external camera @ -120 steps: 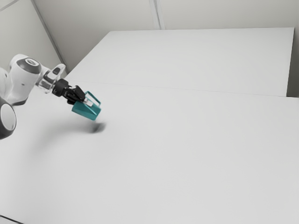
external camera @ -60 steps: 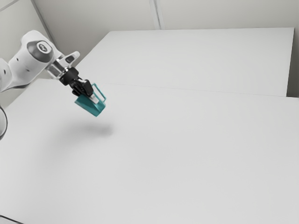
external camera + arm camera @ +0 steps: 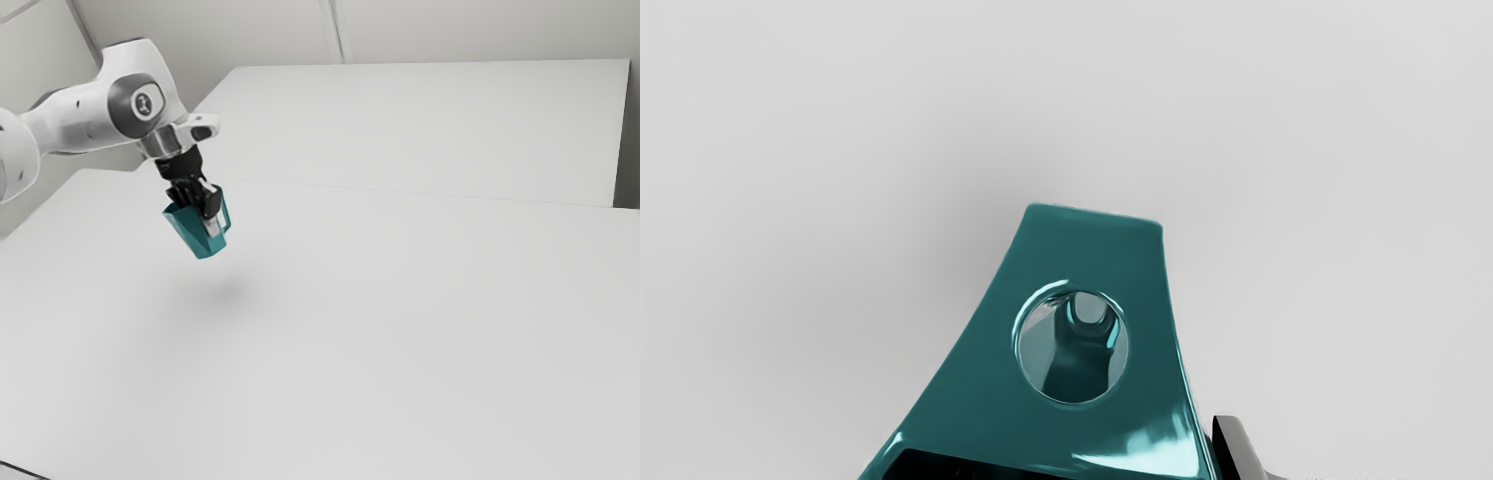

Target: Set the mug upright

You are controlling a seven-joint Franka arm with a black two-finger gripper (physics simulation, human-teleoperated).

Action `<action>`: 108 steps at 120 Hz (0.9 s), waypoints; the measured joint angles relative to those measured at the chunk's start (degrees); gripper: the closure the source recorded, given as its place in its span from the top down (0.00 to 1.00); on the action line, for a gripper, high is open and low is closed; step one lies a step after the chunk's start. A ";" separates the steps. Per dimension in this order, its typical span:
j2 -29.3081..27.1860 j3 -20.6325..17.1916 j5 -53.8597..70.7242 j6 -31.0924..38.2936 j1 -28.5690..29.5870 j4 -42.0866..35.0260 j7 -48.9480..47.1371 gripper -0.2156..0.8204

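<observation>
In the exterior view my gripper (image 3: 210, 218) points steeply down, holding the teal mug (image 3: 192, 234) above the table. The mug leans, with its narrower end low and its wider end up by the black fingers; its handle is on the exterior view's right side. A pale fingertip lies against the mug near that handle. In the wrist view the mug (image 3: 973, 393) has a round hole in the face toward the camera, and one finger of the gripper (image 3: 1208, 460) stands against its side. The other fingertip is hidden.
The white table (image 3: 400, 330) stretches under and beyond the mug, whose soft shadow falls on it. Behind is a raised-looking white surface (image 3: 430, 125) before the wall. A dark cable (image 3: 22, 469) crosses the exterior view's lower left corner.
My hand has swung from a slanting pose to a steeper downward one, and the arm has risen. The held mug has turned with it, less tilted now, and shifted slightly toward the exterior view's right.
</observation>
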 joint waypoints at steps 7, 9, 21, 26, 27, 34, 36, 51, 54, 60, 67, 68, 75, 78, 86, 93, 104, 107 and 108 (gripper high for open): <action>-0.58 -0.49 1.37 0.07 -0.67 -0.68 -1.99 0.04; -0.76 -0.61 1.70 0.10 -0.87 -0.93 -2.57 0.04; -1.40 -1.47 3.83 0.67 -1.55 -2.57 -5.97 0.04; -1.64 -2.14 4.94 0.88 -1.49 -3.06 -7.42 0.04; -1.69 -2.27 5.18 0.92 -1.51 -3.15 -7.72 0.04; -2.19 -3.00 6.50 1.41 -1.79 -4.39 -9.72 0.04; -2.32 -3.11 6.78 1.64 -1.92 -4.87 -10.25 0.04; -2.58 -3.38 8.07 3.73 -2.17 -7.09 -13.86 0.04; -2.58 -3.39 8.21 4.17 -2.12 -7.48 -14.50 0.04; -2.59 -3.40 8.42 5.13 -2.08 -8.36 -15.71 0.04; -2.59 -3.40 8.59 6.27 -2.12 -9.11 -17.01 0.04; -2.59 -3.40 8.61 6.43 -2.15 -9.19 -17.19 0.04; -2.51 -3.40 8.71 7.59 -2.40 -9.78 -18.36 0.04; -2.48 -3.40 8.74 8.15 -2.50 -10.18 -18.83 0.04; -2.32 -3.40 8.83 9.72 -2.73 -11.05 -20.01 0.04; -2.06 -3.40 9.15 11.09 -3.00 -11.46 -20.95 0.04; -1.51 -3.40 10.26 12.86 -3.42 -11.73 -22.35 0.04; -1.33 -3.40 10.61 13.22 -3.55 -11.76 -22.71 0.04; -1.27 -3.40 10.73 13.33 -3.59 -11.76 -22.84 0.04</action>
